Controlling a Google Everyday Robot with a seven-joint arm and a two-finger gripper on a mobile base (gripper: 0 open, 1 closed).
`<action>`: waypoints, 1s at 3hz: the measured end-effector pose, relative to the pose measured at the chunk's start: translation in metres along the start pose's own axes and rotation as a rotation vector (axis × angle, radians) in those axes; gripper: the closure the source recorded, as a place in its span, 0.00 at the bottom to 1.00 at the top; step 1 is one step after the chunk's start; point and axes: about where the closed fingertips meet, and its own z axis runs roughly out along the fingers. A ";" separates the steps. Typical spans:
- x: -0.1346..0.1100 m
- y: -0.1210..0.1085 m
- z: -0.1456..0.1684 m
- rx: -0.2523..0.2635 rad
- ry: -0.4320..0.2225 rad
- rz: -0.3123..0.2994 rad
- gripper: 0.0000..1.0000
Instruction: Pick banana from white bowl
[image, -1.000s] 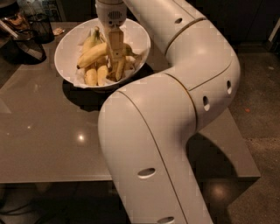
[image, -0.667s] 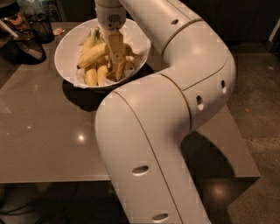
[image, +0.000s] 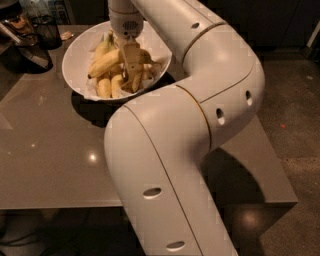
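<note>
The white bowl (image: 80, 47) stands at the back of the grey table and holds several yellow bananas. The banana (image: 106, 62), the longest one, lies across the top of the pile, running from lower left to upper right. My gripper (image: 133, 75) reaches straight down into the middle of the bowl from above. It is closing on the banana, with one tan finger (image: 132, 60) crossing in front of it. Smaller bananas (image: 111, 86) lie bunched below. The right part of the bowl is hidden by my arm.
My big white arm (image: 190, 125) fills the middle and right of the view and hides much of the table (image: 45, 160). Dark kitchen items (image: 30, 35) stand at the back left. The table's front edge runs along the bottom, with dark floor (image: 295, 110) to the right.
The gripper stays down in the bowl at the long banana. The arm's elbow has shifted slightly. The bananas have barely moved.
</note>
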 end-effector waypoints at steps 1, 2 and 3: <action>0.004 0.004 -0.001 -0.008 -0.007 0.009 0.69; 0.004 0.004 -0.001 -0.008 -0.007 0.009 0.92; 0.004 0.004 -0.001 -0.008 -0.007 0.009 1.00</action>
